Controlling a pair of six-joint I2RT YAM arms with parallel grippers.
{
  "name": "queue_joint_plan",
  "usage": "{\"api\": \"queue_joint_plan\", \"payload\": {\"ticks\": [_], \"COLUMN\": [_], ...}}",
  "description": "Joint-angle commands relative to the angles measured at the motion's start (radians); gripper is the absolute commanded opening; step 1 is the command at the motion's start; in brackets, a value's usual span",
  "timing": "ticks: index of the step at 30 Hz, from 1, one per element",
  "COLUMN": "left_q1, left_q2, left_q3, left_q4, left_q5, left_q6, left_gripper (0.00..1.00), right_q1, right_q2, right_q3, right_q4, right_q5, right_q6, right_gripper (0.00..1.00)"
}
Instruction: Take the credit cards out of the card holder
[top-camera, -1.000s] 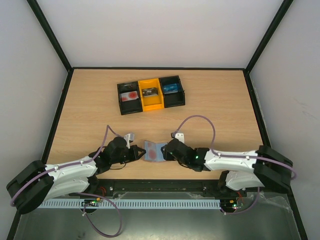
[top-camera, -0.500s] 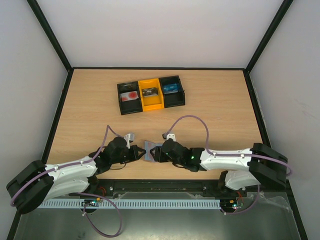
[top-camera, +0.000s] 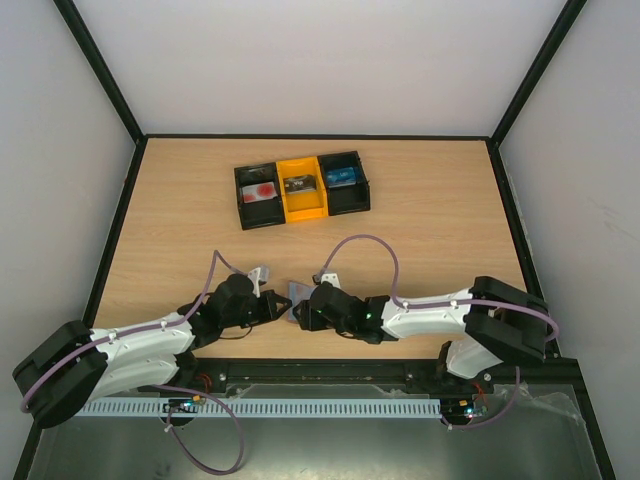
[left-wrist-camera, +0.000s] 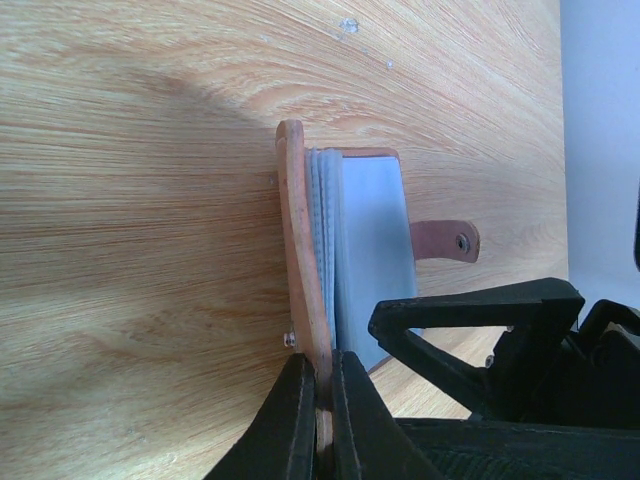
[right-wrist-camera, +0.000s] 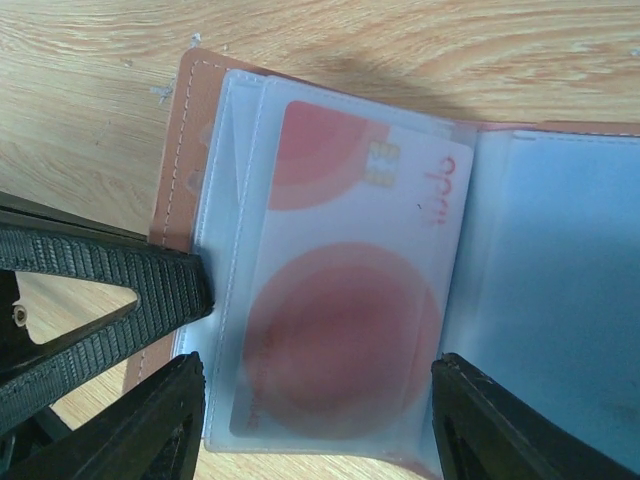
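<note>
Near the desk's (top-camera: 440, 230) front edge, between the two wrists, lies the card holder (top-camera: 296, 296), only a sliver of it showing from the top view. At the far side sits a three-compartment tray (top-camera: 303, 213). Its left black bin holds a pale card with a red blotch (top-camera: 260, 191), its yellow middle bin holds a small dark item (top-camera: 300, 184) too small to identify, and its right black bin holds something blue (top-camera: 341, 177).

The left arm (top-camera: 140, 345) stretches low across the desk from the left, and its jaws are pinched tight on the holder's pinkish-brown outer cover. The right arm (top-camera: 430, 315) reaches in from the opposite side with its wrist almost meeting the left one. Its jaws stand wide, one finger either side of the card sleeve and gripping nothing.

The left wrist view shows the card holder (left-wrist-camera: 372, 250) spread open. The pinched cover rises on edge off the desk, blue-grey leaves fan beside it, and a brown strap with a snap (left-wrist-camera: 443, 241) sticks out past the far panel. The right arm's black fingers hover over that panel.

The right wrist view alone shows the contents. Inside the card holder (right-wrist-camera: 560, 290), a credit card (right-wrist-camera: 345, 300), pale with a large red round mark and a small chip, sits tucked in a clear sleeve. Part of the left jaws intrudes at the left, on the stitched brown edge. No second card can be made out in the holder.
</note>
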Motion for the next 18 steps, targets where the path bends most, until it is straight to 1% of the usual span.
{"api": "queue_joint_plan", "payload": {"ticks": [1,4,14,18], "left_q1": [-0.005,-0.006,-0.006,-0.005], "left_q2": [-0.001,-0.003,-0.001,-0.002], "left_q3": [-0.006,-0.005,-0.004,-0.004], "left_q4": [0.0,-0.001,-0.029,-0.039], "left_q5": [-0.011,-0.01,-0.028,-0.04], "left_q6": [0.004,0.006,0.023,0.025], "left_gripper": [0.03,0.03,0.03,0.06], "right_q1": [0.008,0.008,0.008,0.008], "right_q2": [0.036,0.046,0.004,-0.019], "right_q3": [0.031,0.032,0.012,-0.007], "right_q4": [0.009,0.006,-0.052,-0.063], "right_q5": [0.014,0.015,0.074,0.085], "right_q6": [-0.016,-0.016,-0.012,-0.007], "right_gripper": [0.61,0.61,0.52,0.52]}}
